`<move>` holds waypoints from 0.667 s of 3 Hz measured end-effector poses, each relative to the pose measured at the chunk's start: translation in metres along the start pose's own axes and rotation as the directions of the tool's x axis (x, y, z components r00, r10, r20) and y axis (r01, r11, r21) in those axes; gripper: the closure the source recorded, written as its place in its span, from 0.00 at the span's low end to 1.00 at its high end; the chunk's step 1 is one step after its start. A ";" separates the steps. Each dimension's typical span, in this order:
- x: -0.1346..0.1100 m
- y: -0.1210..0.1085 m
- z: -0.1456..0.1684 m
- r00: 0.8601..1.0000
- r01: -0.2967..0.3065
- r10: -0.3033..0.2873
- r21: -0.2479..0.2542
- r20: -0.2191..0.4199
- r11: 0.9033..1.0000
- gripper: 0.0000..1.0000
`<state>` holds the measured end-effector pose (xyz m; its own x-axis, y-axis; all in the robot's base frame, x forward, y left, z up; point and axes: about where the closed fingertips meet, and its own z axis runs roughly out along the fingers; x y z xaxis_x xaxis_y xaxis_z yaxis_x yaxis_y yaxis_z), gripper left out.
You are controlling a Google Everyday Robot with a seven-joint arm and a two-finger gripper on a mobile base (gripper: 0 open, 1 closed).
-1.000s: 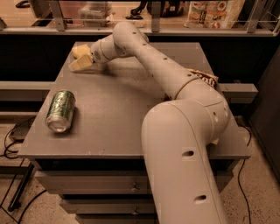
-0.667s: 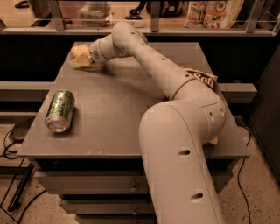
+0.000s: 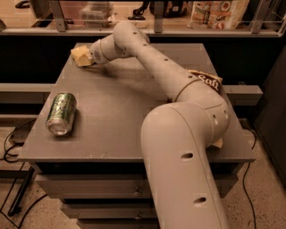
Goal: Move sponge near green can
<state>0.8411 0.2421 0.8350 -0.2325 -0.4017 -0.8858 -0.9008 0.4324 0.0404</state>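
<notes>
on the far left corner of the flat grey table top: a small, soft, pale yellow sponge block. right against it, on its right side: the round cream-white gripper at the end of the long cream-white robot arm. low over the table and touching the sponge. cannot tell whether clamped on the sponge or only pressed against it.

on the near left part of the table: a shiny green-and-silver metal drink can. lying on its side, with one silver end turned toward the near edge. well apart from the sponge, with bare grey table between the two. touched by nothing but the table.

about the arm: stretched from the far left corner across the table to the right, then bent down into a big fat part at the near right, in front of the table.

on the right side of the table, mostly hidden behind the arm: a brown chip bag with white letters.

under the table top: grey drawers. on the floor at the left: thin black cables. far behind the table, up on a shelf: a colourful package.
</notes>
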 end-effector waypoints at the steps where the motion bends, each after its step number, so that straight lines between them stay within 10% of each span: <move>1: -0.001 0.000 0.000 1.000 0.000 0.000 0.000 0.000 1.000 1.00; 2: -0.032 0.014 -0.038 0.994 0.112 -0.112 0.004 0.002 0.994 1.00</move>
<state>0.8219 0.2302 0.8816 -0.1292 -0.4464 -0.8854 -0.9197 0.3879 -0.0614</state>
